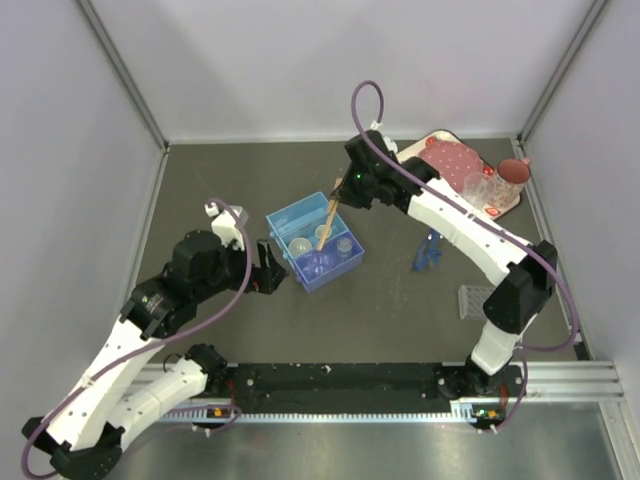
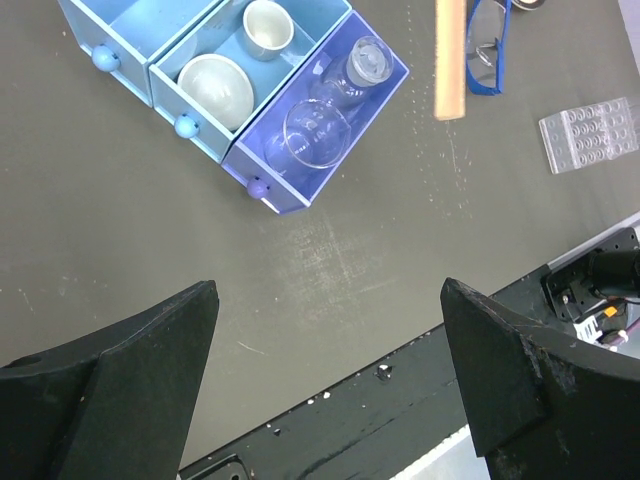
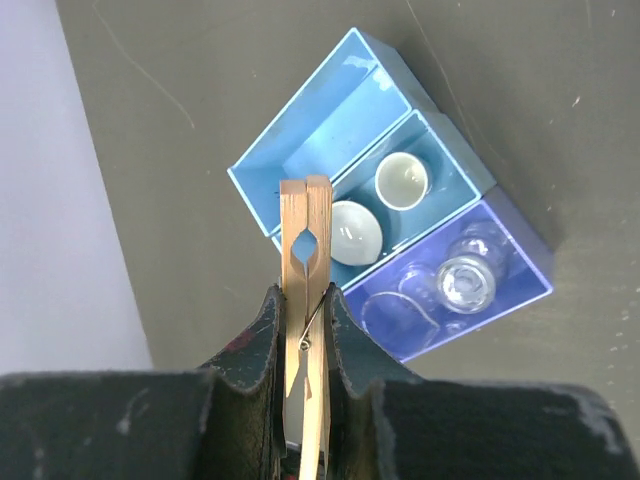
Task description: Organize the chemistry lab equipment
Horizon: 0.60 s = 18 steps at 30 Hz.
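From above, the right hand (image 1: 339, 193) is mostly hidden under its own wrist, so its grip is hard to read there; only the free end of the wooden tongs (image 1: 327, 224) shows, slanting over the blue box (image 1: 290, 218) in the middle of the tabletop. The left hand (image 1: 268, 268) sits just left of the box, dark against the dark surface. A clear well rack (image 1: 476, 300) lies toward the near right, faint and easy to miss, and a small blue item (image 1: 428, 252) lies between it and the box, too small to make out. The strawberry-print tray (image 1: 437, 137) fills the far right corner. In the left wrist view the left hand (image 2: 330, 380) has its fingers (image 2: 150, 370) spread wide apart with nothing between them, above bare tabletop; the box (image 2: 150, 30) is cut off at the top edge, clear dishes (image 2: 315, 135) in its darker compartment, white bowls (image 2: 215, 85) in the middle one, and the tongs' (image 2: 451, 60) tip pokes in from above. In the right wrist view the right hand (image 3: 305, 330) is clamped on the tongs (image 3: 305, 240), whose lower end is hidden, held above the box (image 3: 320, 130).
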Motion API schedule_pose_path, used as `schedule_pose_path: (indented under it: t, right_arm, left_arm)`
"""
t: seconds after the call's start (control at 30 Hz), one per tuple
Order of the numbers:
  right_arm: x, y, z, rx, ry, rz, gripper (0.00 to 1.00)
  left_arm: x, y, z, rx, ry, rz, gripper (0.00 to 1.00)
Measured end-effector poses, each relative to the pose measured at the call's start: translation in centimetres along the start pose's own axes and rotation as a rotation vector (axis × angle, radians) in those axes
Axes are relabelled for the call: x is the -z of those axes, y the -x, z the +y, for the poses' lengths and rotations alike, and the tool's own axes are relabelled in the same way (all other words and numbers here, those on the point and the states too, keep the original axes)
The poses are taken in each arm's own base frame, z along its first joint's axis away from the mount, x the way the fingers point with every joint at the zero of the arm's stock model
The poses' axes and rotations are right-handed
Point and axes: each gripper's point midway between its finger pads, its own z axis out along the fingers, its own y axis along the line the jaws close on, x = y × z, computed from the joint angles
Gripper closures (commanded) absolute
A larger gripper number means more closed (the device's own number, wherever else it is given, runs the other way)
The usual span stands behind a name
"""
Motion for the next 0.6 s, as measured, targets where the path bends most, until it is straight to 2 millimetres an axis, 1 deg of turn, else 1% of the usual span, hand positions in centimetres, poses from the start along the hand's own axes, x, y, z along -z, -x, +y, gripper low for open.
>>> schedule_pose_path:
  t: [0.07, 0.13, 0.3, 0.5, 0.6]
  right_arm:
    - [-0.5, -0.5, 0.5, -0.061, -0.017, -0.015, 1.0]
    - [-1.2, -0.9, 0.6, -0.115, -0.045, -0.031, 1.0]
    - [-3.8, -1.9, 0.1, -0.224, -0.133, -0.081, 1.0]
    - [-6.9, -2.5, 0.5, -0.274, -0.183, -0.117, 1.0]
    - [-8.2, -3.2, 0.2, -0.283, -0.21, -0.118, 1.0]
  left_arm:
    - [0.4, 0.0, 0.0, 0.002, -0.002, -0.006, 0.02]
    - [0.7, 0.0, 0.0, 0.003, -0.007, -0.014, 0.02]
    - [1.6, -0.5, 0.2, 0.007, -0.003, -0.013, 0.02]
    - [2.4, -1.0, 0.6, 0.009, 0.017, 0.0, 0.02]
    - [2.7, -1.4, 0.8, 0.01, 0.022, 0.009, 0.02]
